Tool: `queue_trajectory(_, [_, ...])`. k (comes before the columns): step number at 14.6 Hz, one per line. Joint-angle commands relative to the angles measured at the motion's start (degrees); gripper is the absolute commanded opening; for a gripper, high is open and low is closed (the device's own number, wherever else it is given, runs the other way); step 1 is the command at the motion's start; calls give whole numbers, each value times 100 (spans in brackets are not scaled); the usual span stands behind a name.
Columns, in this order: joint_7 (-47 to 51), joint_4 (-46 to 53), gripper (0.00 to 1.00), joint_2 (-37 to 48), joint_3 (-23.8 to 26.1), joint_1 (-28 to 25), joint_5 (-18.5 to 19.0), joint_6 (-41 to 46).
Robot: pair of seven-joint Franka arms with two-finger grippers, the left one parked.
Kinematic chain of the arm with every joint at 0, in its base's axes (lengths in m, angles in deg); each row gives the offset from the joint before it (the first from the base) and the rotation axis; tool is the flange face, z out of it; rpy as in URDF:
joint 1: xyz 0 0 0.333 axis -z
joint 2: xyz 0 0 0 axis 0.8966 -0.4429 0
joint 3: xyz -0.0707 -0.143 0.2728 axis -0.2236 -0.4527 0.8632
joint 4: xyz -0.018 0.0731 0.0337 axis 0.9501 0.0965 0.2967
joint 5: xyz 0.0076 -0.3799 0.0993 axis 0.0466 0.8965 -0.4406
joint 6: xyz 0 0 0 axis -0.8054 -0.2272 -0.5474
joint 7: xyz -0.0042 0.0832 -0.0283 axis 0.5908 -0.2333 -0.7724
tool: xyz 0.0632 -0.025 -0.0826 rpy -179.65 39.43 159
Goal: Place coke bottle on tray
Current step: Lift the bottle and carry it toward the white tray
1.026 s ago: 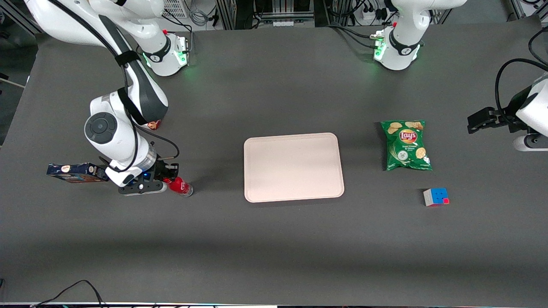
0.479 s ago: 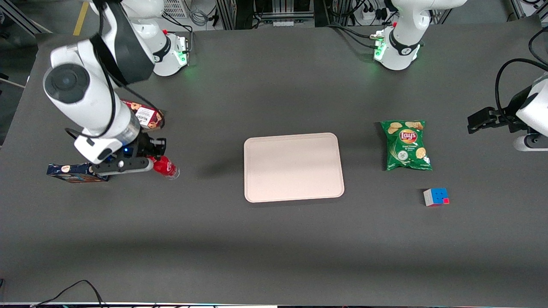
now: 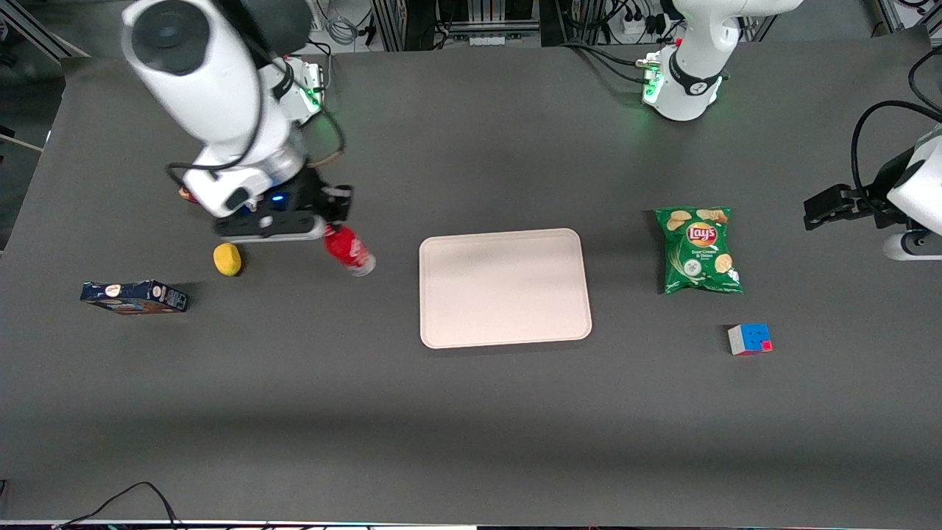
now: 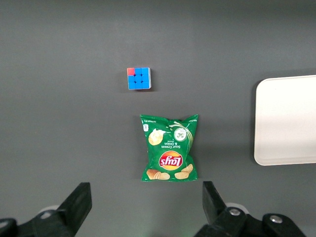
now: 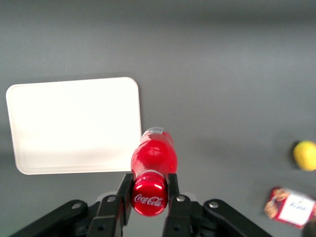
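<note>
Red cap and red label sit squeezed between my two fingers [image 5: 175, 200]: my gripper [image 3: 329, 230] is closed on the coke bottle [image 3: 349, 250], pinching it just under the cap, one finger on each side of the neck. The bottle hangs below the fingers, tilted, its clear base lowest, lifted off the dark table [image 3: 471, 412]. It is in the air beside the tray [image 3: 504, 287], just short of the tray's edge on the working arm's end, not yet over it. A lemon [image 3: 227, 259] and a blue box [image 3: 134, 297] lie on the table near me, the box nearer the front camera.
</note>
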Motion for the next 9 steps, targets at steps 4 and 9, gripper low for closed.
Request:
queue_trajectory(4, [1694,651,0,-1512,11,-1045,991,-364])
queue_trajectory(9, [2081,615,0,-2233,2,-1212,1572,-998])
